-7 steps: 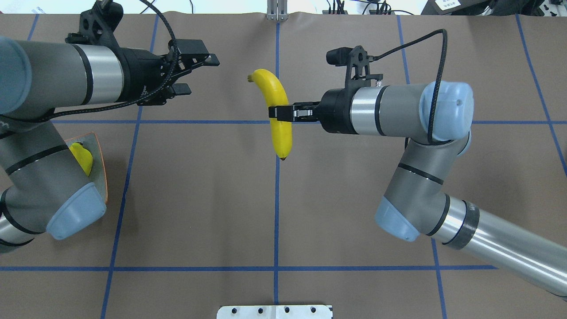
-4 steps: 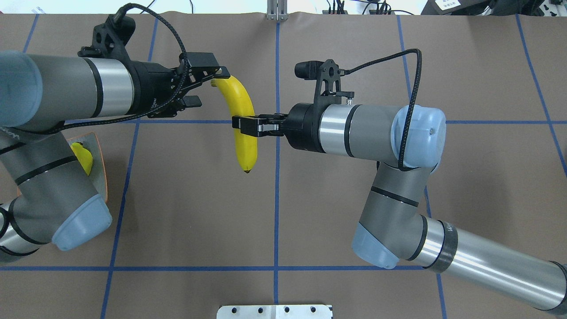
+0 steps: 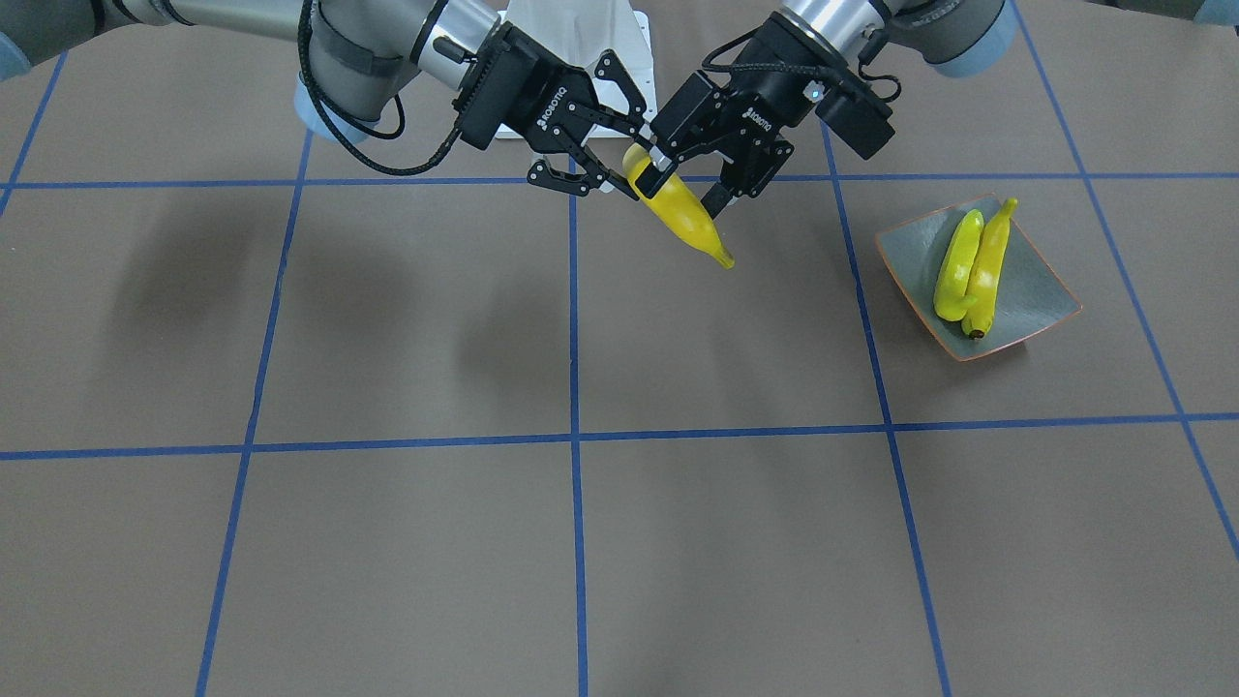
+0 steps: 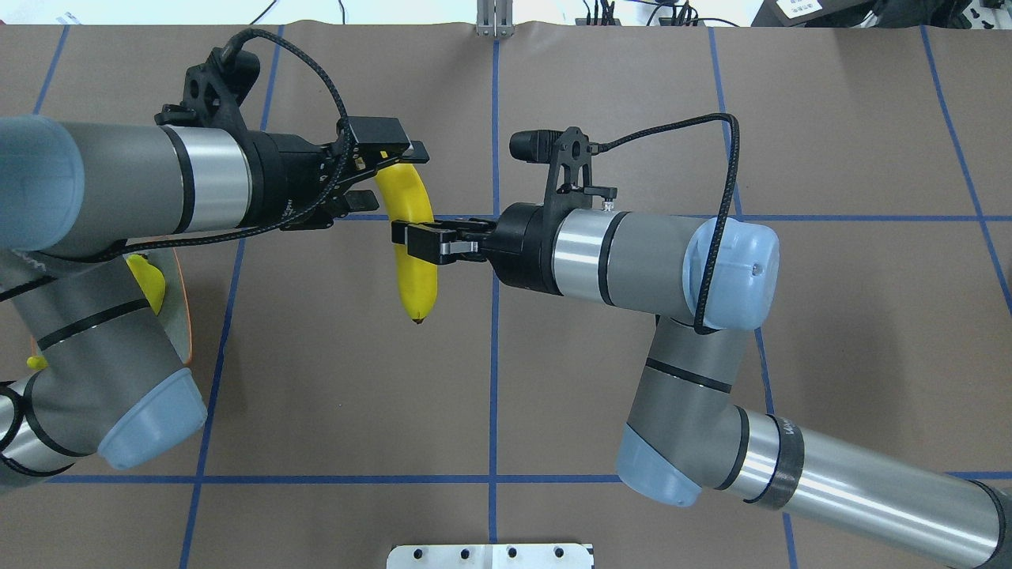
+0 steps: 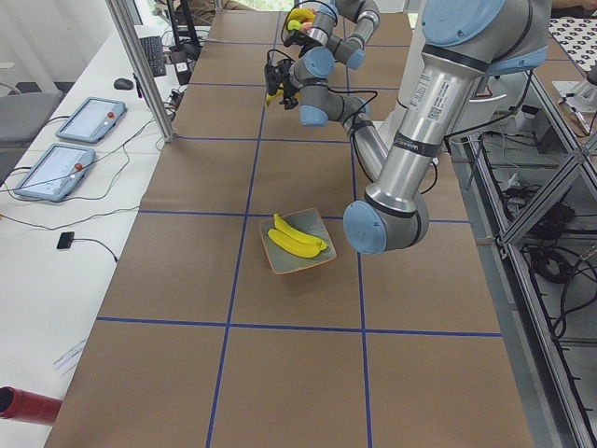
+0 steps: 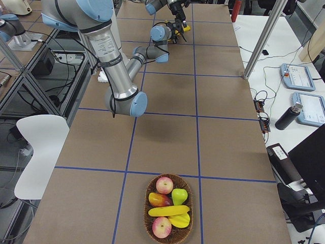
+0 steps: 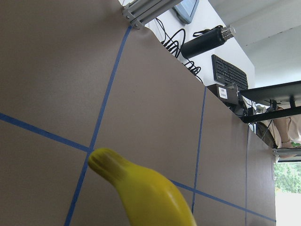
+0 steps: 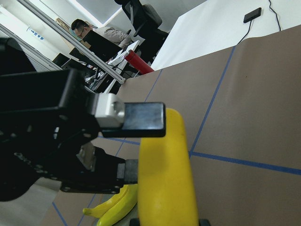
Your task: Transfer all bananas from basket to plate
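Handover mid-air: right gripper (image 4: 419,241) pinches banana (image 4: 417,273) at its middle; left gripper (image 4: 383,175) gapes, jaws straddling one end. Next, likely: left closes before right releases, then plate (image 3: 1041,290).

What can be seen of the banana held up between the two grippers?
The banana is bright yellow, glossy and plastic-looking, and curved, with a dark brown tip at the end nearer the robot. It is held in the air above the table, not resting on it. The right gripper is shut on its middle. The left gripper is open, its fingers straddling the other end; whether they touch it cannot be told.
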